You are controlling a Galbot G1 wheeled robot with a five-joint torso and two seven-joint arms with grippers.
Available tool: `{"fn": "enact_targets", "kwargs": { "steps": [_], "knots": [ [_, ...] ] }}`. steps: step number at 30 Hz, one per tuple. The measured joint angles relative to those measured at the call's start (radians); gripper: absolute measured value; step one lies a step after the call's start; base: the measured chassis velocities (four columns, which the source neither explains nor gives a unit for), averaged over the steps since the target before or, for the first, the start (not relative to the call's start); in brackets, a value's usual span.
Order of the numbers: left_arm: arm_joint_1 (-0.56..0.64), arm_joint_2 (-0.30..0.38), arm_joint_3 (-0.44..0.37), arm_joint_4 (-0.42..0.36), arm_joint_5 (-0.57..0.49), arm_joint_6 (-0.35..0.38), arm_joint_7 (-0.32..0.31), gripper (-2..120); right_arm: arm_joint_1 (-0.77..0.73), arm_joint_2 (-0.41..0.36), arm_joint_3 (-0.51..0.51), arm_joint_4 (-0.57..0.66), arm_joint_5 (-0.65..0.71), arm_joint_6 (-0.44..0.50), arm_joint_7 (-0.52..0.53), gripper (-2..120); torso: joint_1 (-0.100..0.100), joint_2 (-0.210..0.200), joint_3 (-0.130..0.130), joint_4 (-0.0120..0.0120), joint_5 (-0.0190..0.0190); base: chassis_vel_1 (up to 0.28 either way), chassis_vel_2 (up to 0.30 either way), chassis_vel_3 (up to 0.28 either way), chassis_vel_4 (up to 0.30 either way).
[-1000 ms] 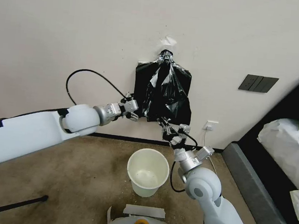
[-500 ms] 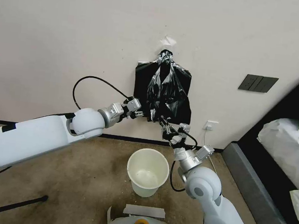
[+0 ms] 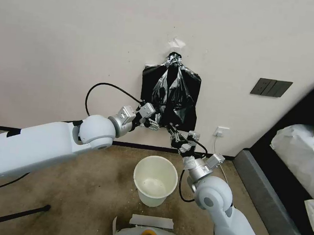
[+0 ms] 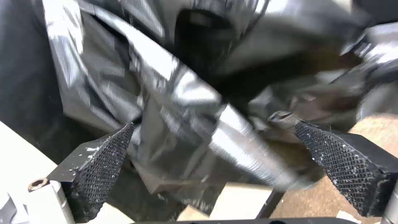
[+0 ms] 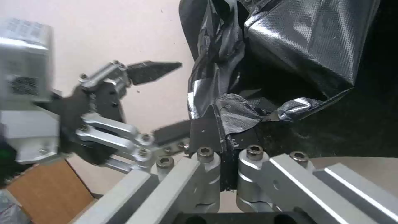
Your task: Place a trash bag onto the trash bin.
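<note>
The trash bag (image 3: 174, 97) hangs against the wall, above the trash bin (image 3: 155, 181) on open carpet. The right gripper (image 5: 222, 124) pinches the bag's lower edge with its jaws closed. The left gripper (image 4: 224, 161), reaching from the left, stands spread wide around loose folds.
</note>
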Motion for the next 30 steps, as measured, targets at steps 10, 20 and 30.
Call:
{"fn": "enact_targets", "kwargs": {
  "steps": [10,20,30],
  "knots": [
    [-0.010,-0.031,0.004,0.025,-0.071,0.036,-0.059,77,-0.001,-0.003,0.007,0.007,0.006,0.000,0.000,0,0.000,0.000,0.000,0.0000,0.0000,0.000,0.000,0.000,0.000],
    [-0.006,-0.034,-0.015,0.023,-0.188,0.069,-0.156,37,0.008,-0.009,0.006,0.018,0.023,0.000,0.003,0,0.000,0.000,0.000,0.0001,0.0000,0.000,0.000,0.000,0.000],
    [0.001,-0.059,-0.041,0.040,-0.327,0.072,-0.247,1,0.004,-0.026,0.021,0.046,0.054,0.000,0.009,0,0.000,0.000,0.000,0.0000,0.0000,0.000,0.000,0.000,0.000]
  ]
}}
